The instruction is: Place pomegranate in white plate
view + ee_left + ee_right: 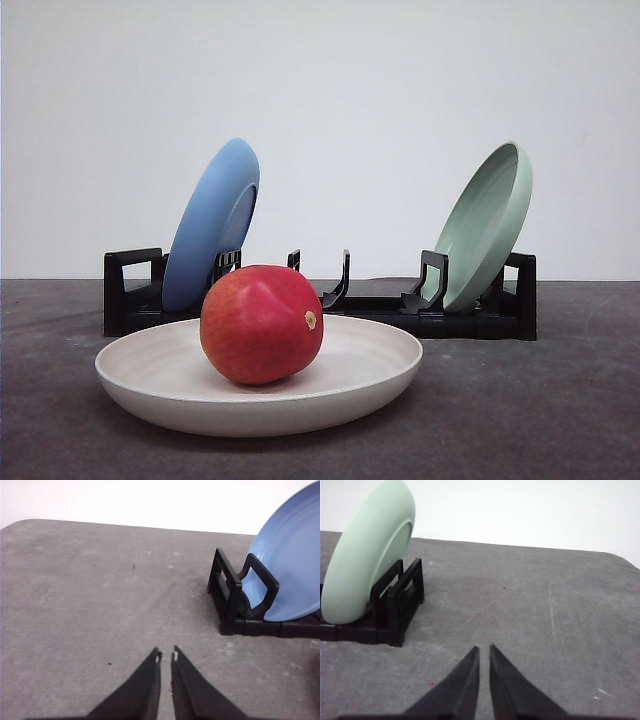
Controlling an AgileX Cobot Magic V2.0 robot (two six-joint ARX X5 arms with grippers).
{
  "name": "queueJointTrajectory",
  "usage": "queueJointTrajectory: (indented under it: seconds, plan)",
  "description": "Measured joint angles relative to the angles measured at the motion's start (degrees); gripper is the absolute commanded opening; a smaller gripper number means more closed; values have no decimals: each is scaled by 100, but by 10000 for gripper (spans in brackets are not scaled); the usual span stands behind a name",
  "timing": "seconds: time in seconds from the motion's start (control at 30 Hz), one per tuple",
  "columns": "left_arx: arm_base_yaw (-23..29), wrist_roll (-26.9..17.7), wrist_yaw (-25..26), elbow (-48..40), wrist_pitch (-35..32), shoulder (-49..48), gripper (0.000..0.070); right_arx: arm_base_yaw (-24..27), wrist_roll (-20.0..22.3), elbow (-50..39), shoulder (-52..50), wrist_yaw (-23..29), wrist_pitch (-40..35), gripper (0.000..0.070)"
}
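Red with an orange blush, the pomegranate sat inside the white plate on the grey table. Behind it, a black rack held a tilted blue plate and a pale green plate. The left gripper and right gripper were each nearly closed over bare table, holding nothing.

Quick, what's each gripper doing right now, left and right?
Left gripper: closed, holding nothing.
Right gripper: closed, holding nothing.
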State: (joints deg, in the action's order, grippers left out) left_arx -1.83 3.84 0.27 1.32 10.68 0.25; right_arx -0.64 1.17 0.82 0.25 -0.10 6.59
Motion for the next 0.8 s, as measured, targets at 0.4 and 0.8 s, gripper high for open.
queueJointTrajectory:
  seconds: [0.4,0.8]
  plan:
    - [0,0,0,0,0,0,16,0,-4,0,0,0,2,32]
    - [0,0,0,0,0,0,16,0,-8,0,0,0,2,32]
